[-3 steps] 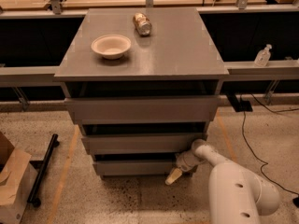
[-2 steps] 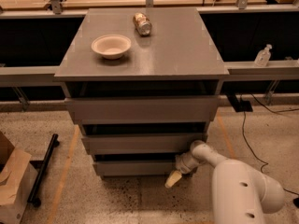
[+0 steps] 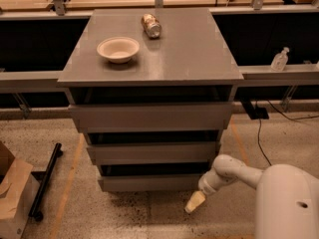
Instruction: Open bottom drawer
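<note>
The bottom drawer point(image 3: 149, 182) is the lowest grey handleless front of the cabinet, with a dark gap above it. Two wider grey drawer fronts point(image 3: 149, 116) sit above it. My gripper point(image 3: 195, 202) hangs from the white arm point(image 3: 234, 172) at the drawer's right end, just in front of and slightly below its front panel, near the floor. Its yellowish tip points down and left.
On the cabinet top point(image 3: 189, 54) are a white bowl point(image 3: 118, 49) and a can lying on its side point(image 3: 150, 25). A cardboard box point(image 3: 12, 193) and a black bar point(image 3: 45, 180) lie on the floor at left. A cable point(image 3: 259, 133) runs at right. A bottle point(image 3: 279, 59) stands on the right ledge.
The gripper has moved back and to the right, near the right end of the bottom drawer; the arm has shifted clearly. The drawer front has come out further, with a wider gap above it.
</note>
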Available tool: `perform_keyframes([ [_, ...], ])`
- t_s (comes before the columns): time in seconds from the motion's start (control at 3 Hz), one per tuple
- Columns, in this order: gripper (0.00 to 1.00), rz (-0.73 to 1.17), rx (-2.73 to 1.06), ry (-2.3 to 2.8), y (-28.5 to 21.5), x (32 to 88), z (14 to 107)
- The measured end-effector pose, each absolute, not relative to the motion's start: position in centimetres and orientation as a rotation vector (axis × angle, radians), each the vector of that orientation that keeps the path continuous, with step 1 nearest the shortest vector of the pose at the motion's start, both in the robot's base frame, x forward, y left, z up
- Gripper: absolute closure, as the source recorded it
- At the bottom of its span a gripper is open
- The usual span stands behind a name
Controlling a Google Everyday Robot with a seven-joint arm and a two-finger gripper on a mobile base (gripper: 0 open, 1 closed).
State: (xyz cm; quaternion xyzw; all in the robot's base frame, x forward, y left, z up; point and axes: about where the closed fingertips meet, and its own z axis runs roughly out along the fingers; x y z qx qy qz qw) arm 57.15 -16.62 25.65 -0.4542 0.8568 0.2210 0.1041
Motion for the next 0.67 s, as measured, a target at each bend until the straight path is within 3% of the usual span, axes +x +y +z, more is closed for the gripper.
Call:
perform_keyframes([
  [0.33, 0.00, 0.725, -1.371, 2.587, -15.2, 51.6, 25.2],
  [0.67, 0.00, 0.723, -1.438, 2.547, -13.7, 50.5, 25.6],
])
